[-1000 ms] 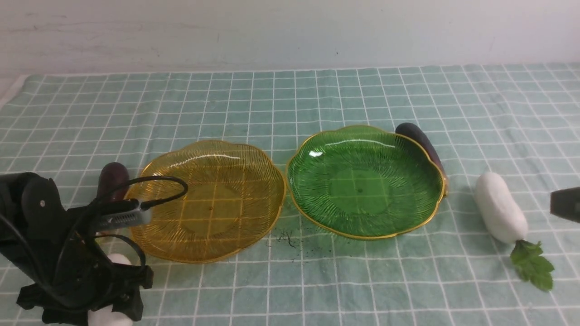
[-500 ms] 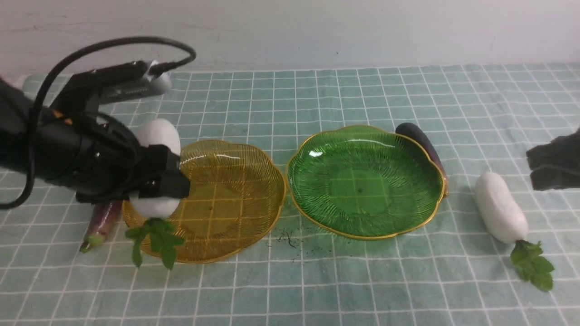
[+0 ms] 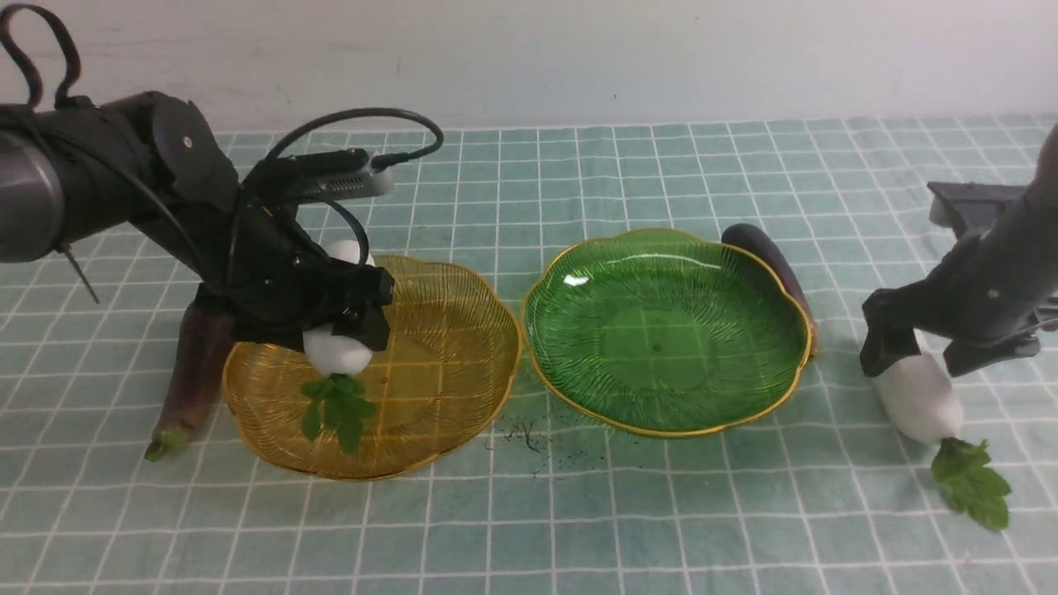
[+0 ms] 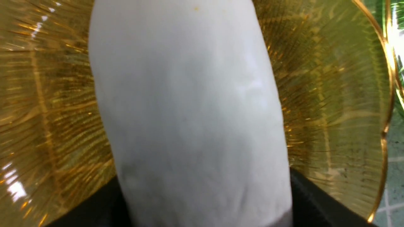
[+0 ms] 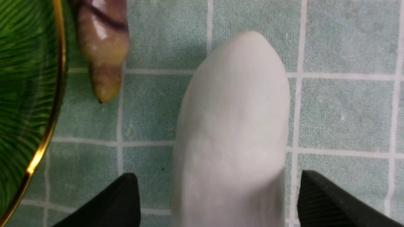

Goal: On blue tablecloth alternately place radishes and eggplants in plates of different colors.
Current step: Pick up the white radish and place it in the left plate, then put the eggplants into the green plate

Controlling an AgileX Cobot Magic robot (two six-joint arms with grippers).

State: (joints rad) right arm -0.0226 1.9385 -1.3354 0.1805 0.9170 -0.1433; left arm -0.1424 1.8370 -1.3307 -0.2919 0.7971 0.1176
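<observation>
My left gripper [image 3: 340, 329] is shut on a white radish [image 3: 335, 354] just over the amber plate [image 3: 446, 364]; the green leaves [image 3: 335, 411] hang onto the plate. The left wrist view shows this radish [image 4: 189, 110] filling the space between black fingers [image 4: 312, 205]. A purple eggplant [image 3: 194, 364] lies on the blue tablecloth [image 3: 579, 512] left of that plate. The green plate [image 3: 665, 330] holds nothing, and a second eggplant [image 3: 764, 256] lies at its far right rim. My right gripper [image 3: 909, 351] stands open astride the other radish [image 3: 922, 401], with gaps either side [image 5: 233, 126].
Dark crumbs [image 3: 525, 434] lie on the cloth between the two plates at the front. A pale wall closes off the back. The left wrist camera's cable [image 3: 364, 116] loops above the arm. The eggplant's stem end [image 5: 104, 78] lies close to the green plate's rim [image 5: 56, 94].
My left arm lifted the radish from the near left corner and carried it over the amber plate. My right arm came in from the right, opened, and dropped over the other radish.
</observation>
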